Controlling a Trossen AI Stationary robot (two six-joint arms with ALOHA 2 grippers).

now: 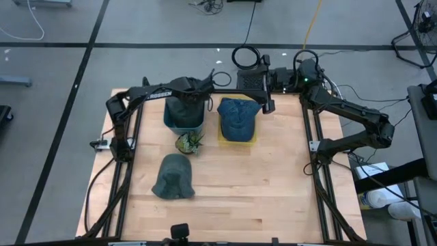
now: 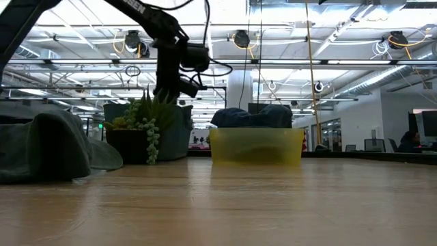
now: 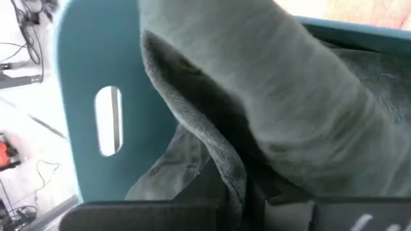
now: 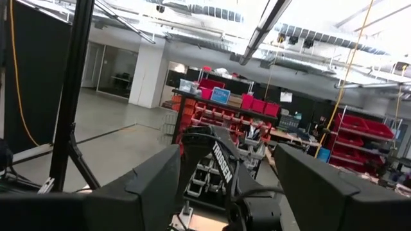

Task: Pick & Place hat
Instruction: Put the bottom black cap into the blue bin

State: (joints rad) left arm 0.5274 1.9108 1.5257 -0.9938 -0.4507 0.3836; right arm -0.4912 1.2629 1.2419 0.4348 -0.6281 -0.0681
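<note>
Left gripper (image 1: 193, 96) over the teal bin (image 1: 184, 123) — jaws clenched on grey hat (image 3: 270, 109)

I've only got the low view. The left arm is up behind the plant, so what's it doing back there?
Observer: From above, the left gripper is over a teal bin that has a grey hat in it.
Operator: Is it holding that hat?
Observer: It looks that way. In its wrist view the fingers are shut and a fold of the hat runs down between them.
Operator: And the right arm?
Observer: The right gripper waits open near the table's back edge, beside a blue hat in a yellow bin.
</note>
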